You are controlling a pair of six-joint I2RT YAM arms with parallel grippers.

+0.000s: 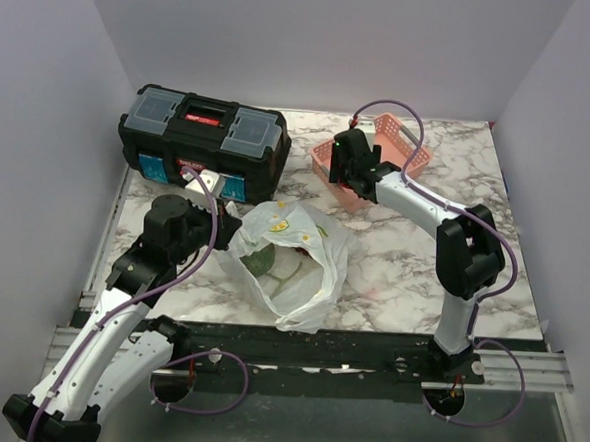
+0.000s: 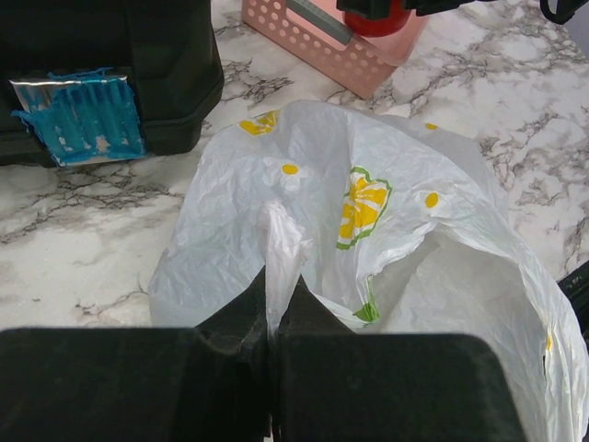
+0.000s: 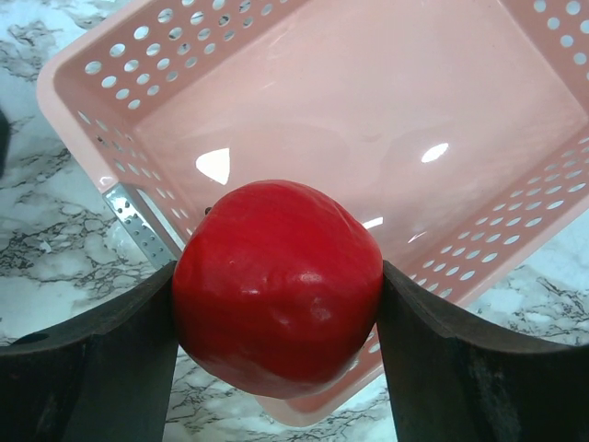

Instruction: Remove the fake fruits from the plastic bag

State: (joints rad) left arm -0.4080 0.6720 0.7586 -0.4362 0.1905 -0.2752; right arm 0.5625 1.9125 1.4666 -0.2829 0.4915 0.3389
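While the right gripper [image 3: 278, 308] clamps the small glossy red apple [image 3: 276, 258] over the pink perforated plastic basket [image 3: 322, 83], the left gripper [image 2: 274, 308] pinches a fold of the crinkly translucent white plastic bag [image 2: 433, 276] — a dull-green melon [image 1: 263, 260] lies inside.

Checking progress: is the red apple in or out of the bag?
Out. The right gripper clamps the apple over the pink basket, away from the plastic bag.

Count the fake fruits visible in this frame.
3. A red apple is held in the right gripper at the pink basket; a green melon and dark red grapes lie inside the plastic bag, which may hide more.
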